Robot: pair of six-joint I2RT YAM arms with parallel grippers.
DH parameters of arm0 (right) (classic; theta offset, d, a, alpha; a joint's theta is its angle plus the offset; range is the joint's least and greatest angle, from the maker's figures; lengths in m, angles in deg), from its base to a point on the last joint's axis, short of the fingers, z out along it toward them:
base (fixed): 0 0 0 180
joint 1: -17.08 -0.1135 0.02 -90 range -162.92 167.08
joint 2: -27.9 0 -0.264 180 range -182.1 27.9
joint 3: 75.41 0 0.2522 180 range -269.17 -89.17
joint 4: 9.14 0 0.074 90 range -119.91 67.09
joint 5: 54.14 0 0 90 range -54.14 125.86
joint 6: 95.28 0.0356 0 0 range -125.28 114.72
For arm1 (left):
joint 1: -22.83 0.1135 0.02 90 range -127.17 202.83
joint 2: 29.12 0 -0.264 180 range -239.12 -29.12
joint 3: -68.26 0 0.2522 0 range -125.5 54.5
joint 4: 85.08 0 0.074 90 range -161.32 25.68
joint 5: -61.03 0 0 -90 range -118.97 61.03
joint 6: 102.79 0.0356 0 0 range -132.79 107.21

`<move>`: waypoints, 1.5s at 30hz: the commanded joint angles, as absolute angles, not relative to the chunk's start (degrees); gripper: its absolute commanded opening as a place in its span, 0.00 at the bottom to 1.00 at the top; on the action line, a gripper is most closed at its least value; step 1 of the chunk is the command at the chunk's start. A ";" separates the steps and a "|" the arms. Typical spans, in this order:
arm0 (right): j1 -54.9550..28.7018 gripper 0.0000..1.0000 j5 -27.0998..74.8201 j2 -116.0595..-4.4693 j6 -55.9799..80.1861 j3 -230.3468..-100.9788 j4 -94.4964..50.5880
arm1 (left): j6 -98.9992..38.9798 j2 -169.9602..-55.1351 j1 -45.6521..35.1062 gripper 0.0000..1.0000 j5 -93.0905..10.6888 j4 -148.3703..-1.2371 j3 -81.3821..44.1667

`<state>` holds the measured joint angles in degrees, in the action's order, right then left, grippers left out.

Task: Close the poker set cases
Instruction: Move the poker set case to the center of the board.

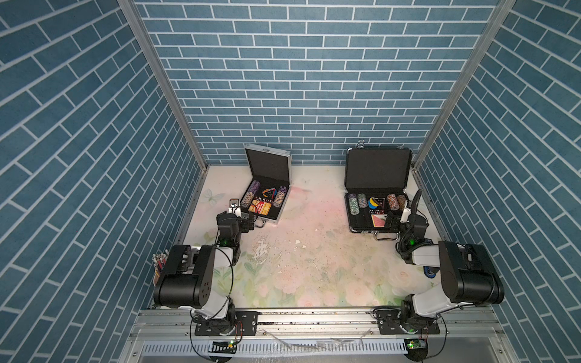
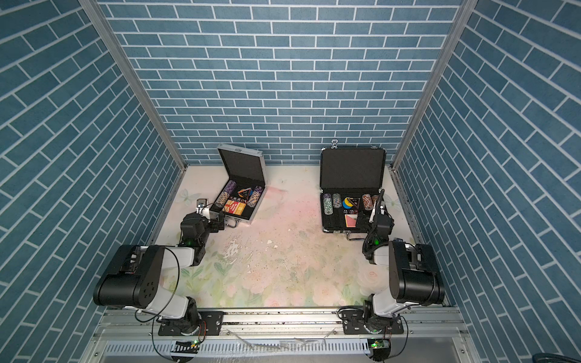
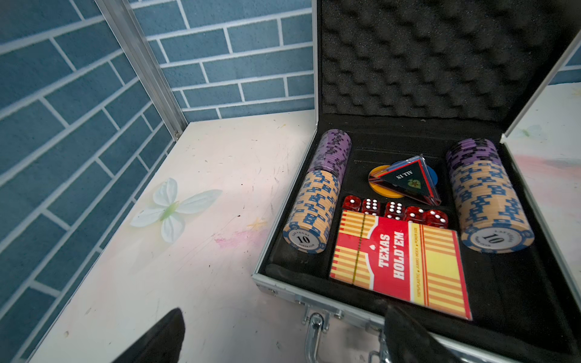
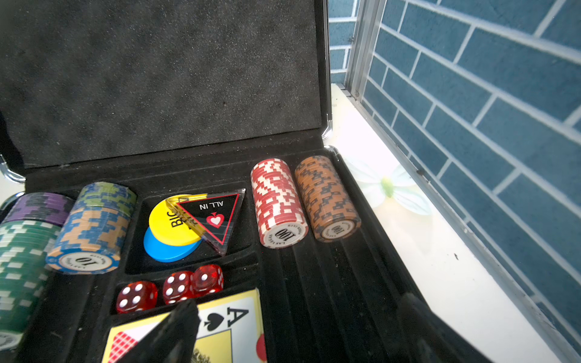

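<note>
Blue brick-patterned walls (image 1: 298, 78) enclose a pale floral worktop (image 1: 314, 251). At the robot's left, the smaller silver case (image 1: 268, 166) stands open at an angle, lid upright toward the back wall, its tray packed with chip stacks (image 3: 316, 207), red dice (image 3: 394, 211) and a red card box (image 3: 401, 265). At the right, near the side wall, the larger black case (image 1: 377, 168) also stands open, lid raised, sitting squarer to the back wall. Left fingers (image 3: 163, 336) hang spread wide at the silver case's front edge near its handle (image 3: 312, 333), gripping nothing. Right fingers (image 4: 169, 333) are spread wide above the black case's tray, one over an ace-of-spades card (image 4: 229, 317), holding nothing.
</note>
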<state>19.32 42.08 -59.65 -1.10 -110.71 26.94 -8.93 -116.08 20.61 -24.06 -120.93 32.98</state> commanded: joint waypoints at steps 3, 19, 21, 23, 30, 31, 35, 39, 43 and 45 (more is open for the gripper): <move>19.01 0.99 40.71 -54.54 -1.84 -116.87 12.33 | -8.64 -111.05 20.89 1.00 -25.94 -113.23 30.72; 8.76 0.99 40.08 -41.86 7.70 -131.98 -31.50 | -17.77 -103.82 5.46 0.98 -25.91 -58.09 6.32; 7.02 0.99 39.43 -42.45 8.70 -133.50 -33.68 | -18.54 -108.12 2.57 0.96 -25.99 -54.52 2.71; 5.63 0.99 38.48 -43.08 9.42 -134.62 -35.12 | -19.41 -111.71 0.93 0.95 -26.39 -53.11 0.09; 2.27 0.99 36.99 -44.41 10.64 -136.84 -36.97 | -20.08 -123.25 -1.71 0.92 -26.95 -50.86 -7.30; 1.95 0.99 36.96 -44.67 10.63 -136.98 -37.07 | -20.17 -124.84 -1.92 0.92 -27.27 -50.73 -8.30; 0.80 0.99 36.98 -45.30 10.89 -137.34 -37.12 | -20.19 -129.66 -2.49 0.91 -27.85 -51.98 -10.54; -0.06 0.99 36.83 -45.80 11.15 -137.77 -37.41 | -20.86 -133.84 -2.60 0.90 -27.13 -51.29 -13.04; -0.85 0.99 37.00 -46.02 11.13 -138.52 -38.24 | -22.26 -136.70 -2.75 0.86 -28.63 -49.29 -15.12; -1.07 0.99 36.96 -46.34 11.15 -138.82 -38.55 | -23.24 -137.59 -3.28 0.83 -30.27 -48.12 -15.87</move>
